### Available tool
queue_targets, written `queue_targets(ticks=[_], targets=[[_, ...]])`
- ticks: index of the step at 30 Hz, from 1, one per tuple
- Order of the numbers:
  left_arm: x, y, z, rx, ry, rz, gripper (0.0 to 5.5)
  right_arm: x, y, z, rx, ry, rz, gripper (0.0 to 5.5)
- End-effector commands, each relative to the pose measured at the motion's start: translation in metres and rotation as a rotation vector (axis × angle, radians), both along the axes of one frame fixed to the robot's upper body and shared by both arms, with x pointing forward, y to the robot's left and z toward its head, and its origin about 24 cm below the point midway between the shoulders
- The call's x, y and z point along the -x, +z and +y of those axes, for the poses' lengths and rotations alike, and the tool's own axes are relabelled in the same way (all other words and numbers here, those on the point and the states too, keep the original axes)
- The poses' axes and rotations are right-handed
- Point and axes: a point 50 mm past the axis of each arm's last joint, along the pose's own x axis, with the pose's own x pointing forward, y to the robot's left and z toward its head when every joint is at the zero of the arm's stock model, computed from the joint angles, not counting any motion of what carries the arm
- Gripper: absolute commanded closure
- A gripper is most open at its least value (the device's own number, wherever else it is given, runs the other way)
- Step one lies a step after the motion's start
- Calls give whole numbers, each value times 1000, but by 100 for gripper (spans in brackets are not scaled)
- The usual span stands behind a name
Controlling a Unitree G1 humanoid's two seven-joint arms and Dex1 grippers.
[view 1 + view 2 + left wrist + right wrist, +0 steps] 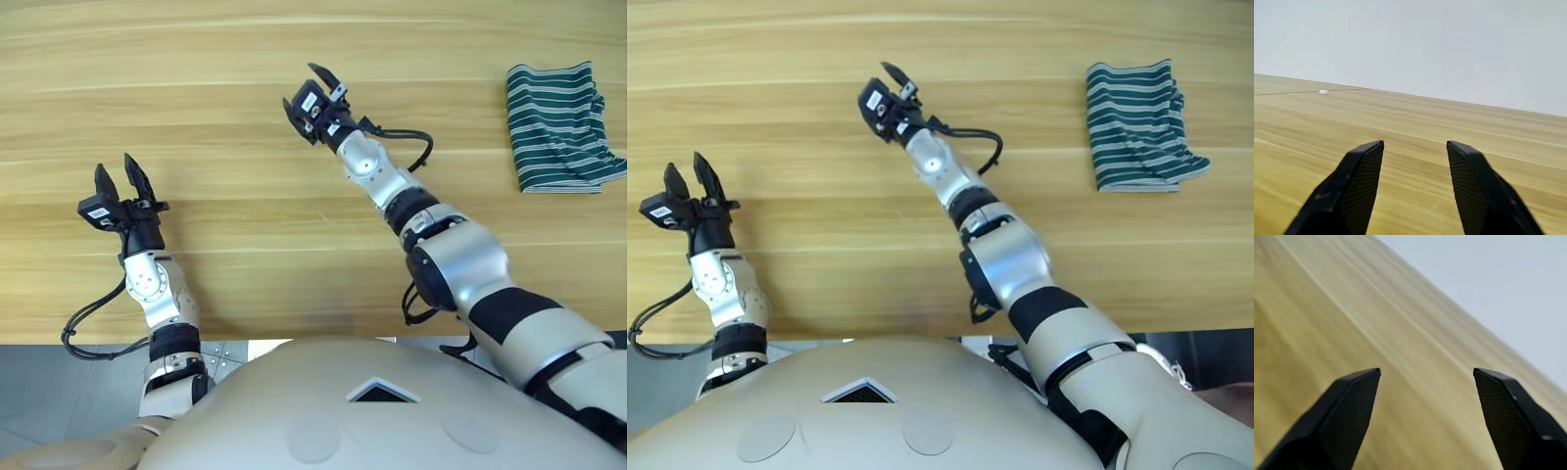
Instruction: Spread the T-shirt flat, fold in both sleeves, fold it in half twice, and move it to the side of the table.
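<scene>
The T-shirt (558,127), dark green with white stripes, lies folded into a small bundle at the right side of the wooden table (196,117). My right gripper (315,90) hovers over the table's middle, well to the left of the shirt, open with nothing between its fingers (1347,416). My left gripper (118,178) stands over the table's left front part, open and holding nothing, its fingers (1352,191) pointing away across the bare wood.
The table's front edge (294,338) runs just ahead of my body, with grey floor (59,392) below it at the left. A pale wall (1449,44) rises beyond the far edge in the left wrist view.
</scene>
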Motion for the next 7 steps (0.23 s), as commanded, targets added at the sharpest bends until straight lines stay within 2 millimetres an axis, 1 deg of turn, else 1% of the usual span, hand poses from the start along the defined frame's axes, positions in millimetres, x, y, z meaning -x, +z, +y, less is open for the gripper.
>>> queue_targets(ticks=[1,3,7], targets=[[4,-17,-21,72,-31,36,311,12,-8,20,-136,-37,146,198],[5,-20,-21,93,-19,42,311,11,-8,18,-132,-36,137,198],[4,-25,-24,60,-5,68,311,13,-10,16,-144,-23,145,198]])
